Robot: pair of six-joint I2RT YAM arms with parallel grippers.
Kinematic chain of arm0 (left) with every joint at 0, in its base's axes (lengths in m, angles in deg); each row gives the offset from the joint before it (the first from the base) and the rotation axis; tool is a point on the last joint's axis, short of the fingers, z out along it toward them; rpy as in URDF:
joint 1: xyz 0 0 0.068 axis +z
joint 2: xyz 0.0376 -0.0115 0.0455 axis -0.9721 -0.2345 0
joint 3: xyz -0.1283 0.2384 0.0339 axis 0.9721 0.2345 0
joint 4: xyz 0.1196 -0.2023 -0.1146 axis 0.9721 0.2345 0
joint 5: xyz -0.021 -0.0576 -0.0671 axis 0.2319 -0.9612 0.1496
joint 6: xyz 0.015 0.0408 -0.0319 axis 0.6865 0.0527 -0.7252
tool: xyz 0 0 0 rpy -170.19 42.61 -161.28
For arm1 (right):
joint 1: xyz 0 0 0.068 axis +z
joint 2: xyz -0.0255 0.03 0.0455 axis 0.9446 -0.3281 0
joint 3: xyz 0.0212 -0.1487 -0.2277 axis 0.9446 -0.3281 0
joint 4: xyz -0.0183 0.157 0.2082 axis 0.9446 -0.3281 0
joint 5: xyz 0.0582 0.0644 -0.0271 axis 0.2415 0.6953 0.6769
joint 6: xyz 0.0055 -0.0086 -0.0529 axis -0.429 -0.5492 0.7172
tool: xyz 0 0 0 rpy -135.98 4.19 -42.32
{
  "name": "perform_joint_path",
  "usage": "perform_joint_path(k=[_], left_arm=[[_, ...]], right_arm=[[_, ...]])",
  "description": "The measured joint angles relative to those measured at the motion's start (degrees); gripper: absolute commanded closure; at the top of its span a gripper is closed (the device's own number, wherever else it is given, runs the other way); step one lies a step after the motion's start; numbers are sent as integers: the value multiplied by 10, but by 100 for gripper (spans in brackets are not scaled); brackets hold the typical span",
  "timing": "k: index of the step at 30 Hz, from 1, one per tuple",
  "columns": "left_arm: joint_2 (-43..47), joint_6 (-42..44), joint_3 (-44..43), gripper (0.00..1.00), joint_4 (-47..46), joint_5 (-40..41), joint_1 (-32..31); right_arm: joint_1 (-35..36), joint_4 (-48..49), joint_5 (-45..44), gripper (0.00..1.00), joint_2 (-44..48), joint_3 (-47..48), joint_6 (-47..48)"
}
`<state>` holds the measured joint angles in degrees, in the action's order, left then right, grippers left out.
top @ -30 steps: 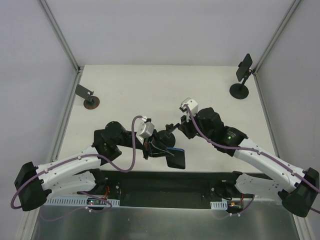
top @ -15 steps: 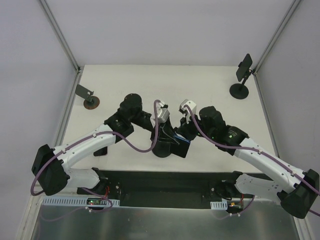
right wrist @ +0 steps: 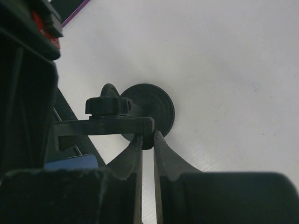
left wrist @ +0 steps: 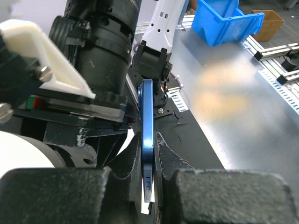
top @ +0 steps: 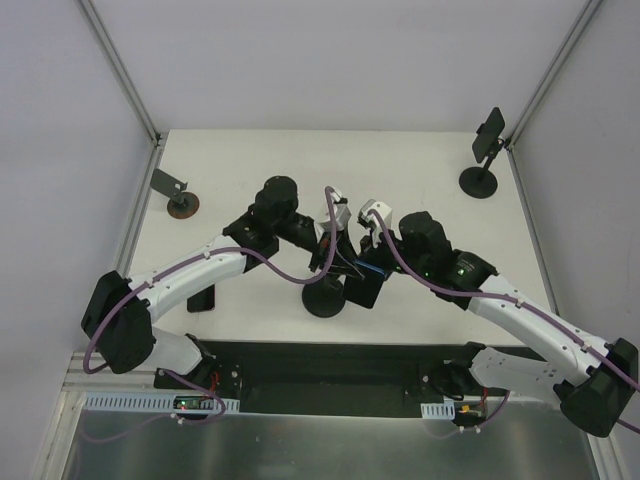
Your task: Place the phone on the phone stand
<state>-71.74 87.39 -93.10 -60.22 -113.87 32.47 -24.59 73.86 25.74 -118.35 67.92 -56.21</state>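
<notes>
The black phone stand [top: 323, 300] stands on its round base near the table's front middle. My left gripper [top: 338, 262] is shut on the blue-edged phone [top: 366, 290] and holds it on edge right beside the stand's holder. In the left wrist view the phone [left wrist: 146, 121] sits upright between the jaws of that gripper [left wrist: 148, 186]. My right gripper [right wrist: 148, 140] is shut on the end of the stand's holder bar [right wrist: 112, 126], above the round base [right wrist: 156, 105]. A blue corner of the phone [right wrist: 70, 162] shows at the left of that view.
A second stand [top: 479, 182] holding a dark phone [top: 488, 135] is at the back right corner. A small stand [top: 178, 197] is at the back left. A dark flat phone-like slab [top: 200, 298] lies under the left arm. The black strip runs along the front edge.
My left arm has swung the phone away from the front edge, closer to the stand's holder. The right gripper has stayed on the stand.
</notes>
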Motion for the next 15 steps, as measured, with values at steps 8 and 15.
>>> perform_joint_path(k=[8,15], left_arm=[[-16,0,0,100,-1,-9,17],[6,26,17,100,20,21,21]], right_arm=[[-3,0,2,99,0,0,-2],[-4,1,0,99,0,0,-6]])
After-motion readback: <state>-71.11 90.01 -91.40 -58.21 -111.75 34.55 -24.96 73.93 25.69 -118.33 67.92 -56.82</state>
